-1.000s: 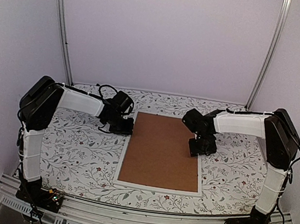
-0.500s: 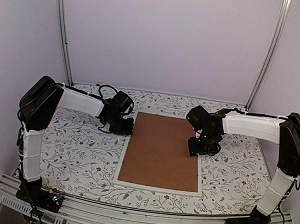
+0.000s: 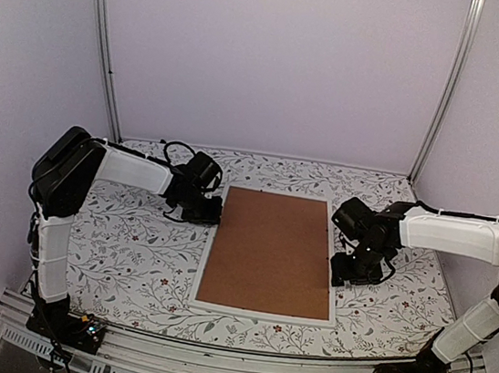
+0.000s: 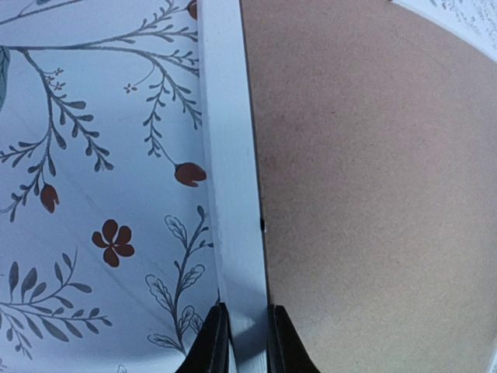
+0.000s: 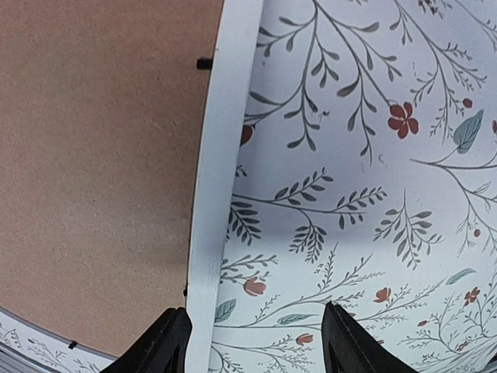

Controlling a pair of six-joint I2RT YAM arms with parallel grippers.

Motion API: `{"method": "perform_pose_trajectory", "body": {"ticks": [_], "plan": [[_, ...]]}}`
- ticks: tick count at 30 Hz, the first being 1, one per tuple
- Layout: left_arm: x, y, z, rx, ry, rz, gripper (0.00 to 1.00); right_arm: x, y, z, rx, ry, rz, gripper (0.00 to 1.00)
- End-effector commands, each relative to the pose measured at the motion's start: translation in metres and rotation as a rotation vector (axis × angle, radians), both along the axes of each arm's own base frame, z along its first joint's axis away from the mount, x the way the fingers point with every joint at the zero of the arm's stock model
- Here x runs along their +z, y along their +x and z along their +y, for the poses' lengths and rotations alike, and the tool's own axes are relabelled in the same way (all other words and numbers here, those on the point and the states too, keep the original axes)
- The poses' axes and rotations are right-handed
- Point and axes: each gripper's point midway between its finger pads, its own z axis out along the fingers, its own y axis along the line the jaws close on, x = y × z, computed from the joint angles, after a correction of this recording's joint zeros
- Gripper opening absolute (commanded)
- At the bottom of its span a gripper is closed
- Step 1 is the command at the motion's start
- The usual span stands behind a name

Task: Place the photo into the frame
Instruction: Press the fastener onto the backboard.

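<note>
The frame [image 3: 262,313] lies flat on the flowered tablecloth, its narrow white border round a brown backing board [image 3: 269,249]. The photo is hidden from every view. My left gripper [image 3: 214,209] sits at the frame's upper left edge. In the left wrist view my left gripper [image 4: 247,342] is shut on the white border [image 4: 229,155], one finger on each side. My right gripper [image 3: 348,275] hovers at the frame's right edge. In the right wrist view my right gripper [image 5: 252,326] stands open, straddling the border [image 5: 221,155] and the cloth beside it, holding nothing.
The flowered tablecloth [image 3: 131,245] covers the table on both sides of the frame. Metal uprights [image 3: 103,38] stand at the back corners before a pale wall. The arm bases sit on a rail [image 3: 226,367] at the near edge.
My right arm has swung out from over the backing board toward the right and nearer, ending at the frame's right border. The left arm and the frame have stayed put.
</note>
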Motion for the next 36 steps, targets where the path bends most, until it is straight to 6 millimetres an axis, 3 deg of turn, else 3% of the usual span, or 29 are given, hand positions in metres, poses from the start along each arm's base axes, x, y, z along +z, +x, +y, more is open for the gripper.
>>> {"method": "perform_pose_trajectory", "body": {"ticks": [1, 17, 36], "plan": [[-0.009, -0.018, 0.0, -0.031, 0.021, 0.044, 0.0, -0.001, -0.013, 0.007, -0.013, 0.062, 0.025, 0.63], [-0.01, -0.019, 0.0, -0.033, 0.021, 0.048, 0.0, -0.028, -0.015, -0.001, -0.021, -0.012, 0.062, 0.63], [-0.01, -0.02, 0.001, -0.035, 0.025, 0.047, 0.0, -0.024, -0.01, -0.008, -0.036, -0.005, 0.051, 0.63]]}}
